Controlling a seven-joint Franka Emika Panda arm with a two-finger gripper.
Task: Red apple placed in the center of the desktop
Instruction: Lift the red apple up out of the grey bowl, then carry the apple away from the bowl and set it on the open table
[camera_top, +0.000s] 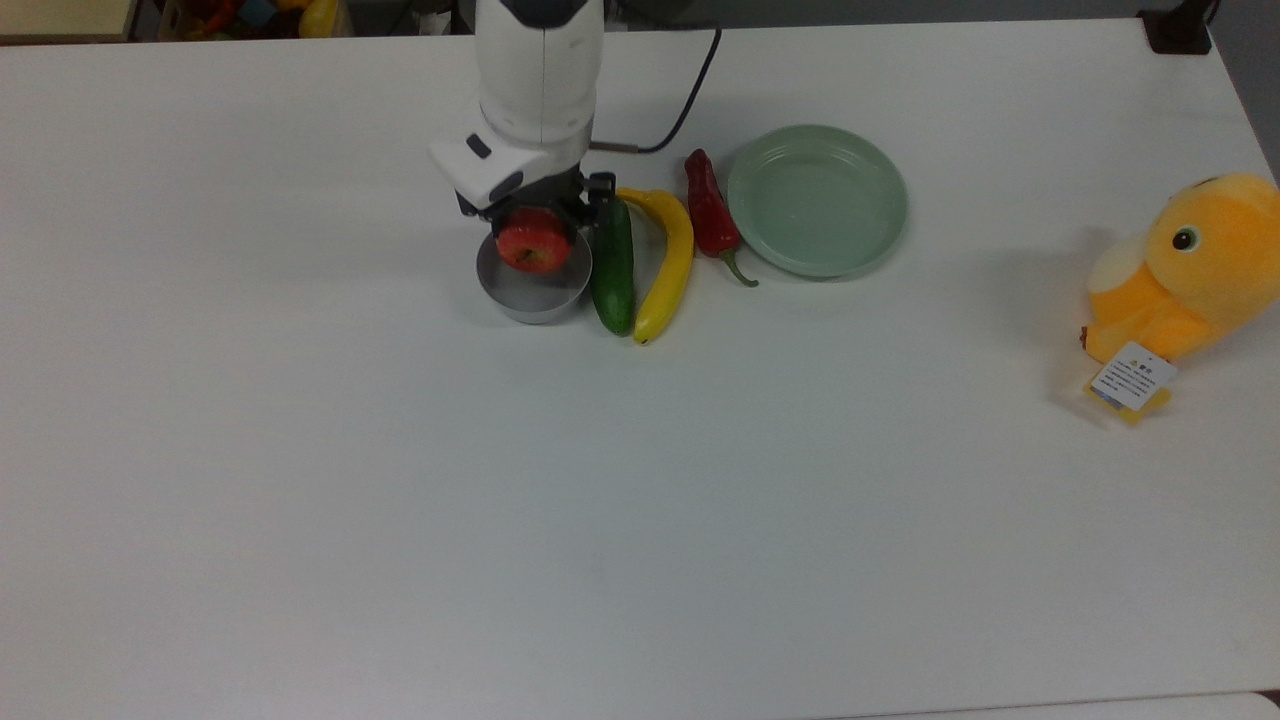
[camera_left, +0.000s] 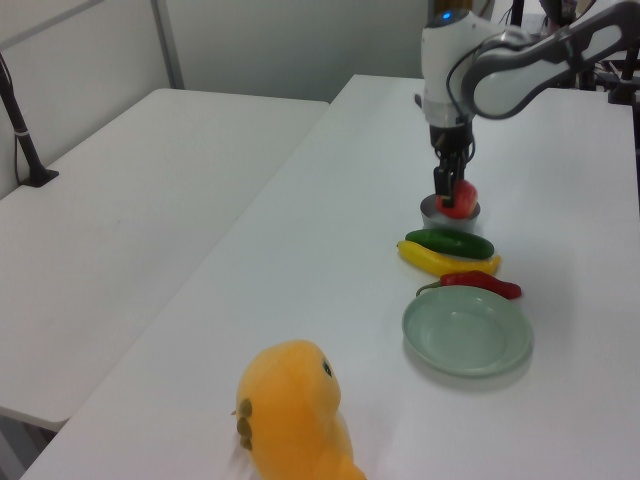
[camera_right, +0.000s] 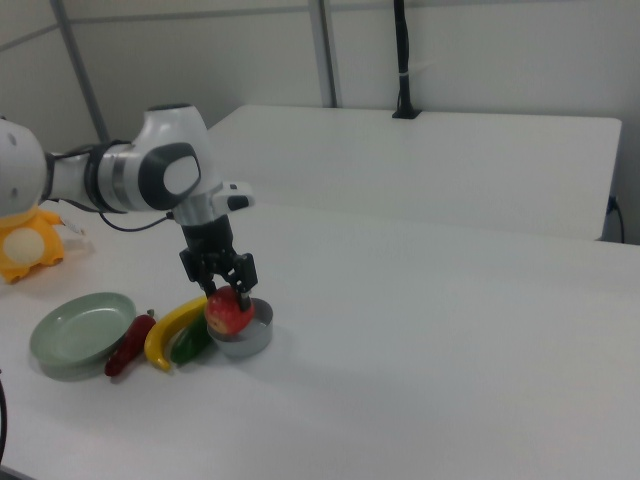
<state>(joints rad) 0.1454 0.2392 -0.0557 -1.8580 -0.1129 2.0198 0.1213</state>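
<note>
I am gripping the red apple (camera_top: 533, 241) between my two fingers, my gripper (camera_top: 535, 232) closed on its sides, in the upper middle of the top view, left of centre. The red apple is hanging just above the small metal bowl (camera_top: 533, 283), clear of the bowl's floor; in the right view the red apple (camera_right: 229, 312) is sitting over the metal bowl's (camera_right: 245, 338) rim, left of centre and low in the frame. Being round, it is showing no long axis; its pale yellowish patch is facing away from my gripper (camera_right: 227, 291) in the top view.

In the left view I am holding the red apple (camera_left: 457, 198) at the upper right, above the metal bowl (camera_left: 448, 213). Just beside the bowl on the white desktop (camera_top: 600, 500) are lying a cucumber (camera_top: 612, 266), a banana (camera_top: 668, 262), a red chili pepper (camera_top: 712, 216) and a green plate (camera_top: 817, 199), in a row toward the top view's right. A yellow plush toy (camera_top: 1180, 270) is sitting well apart at the right edge.
</note>
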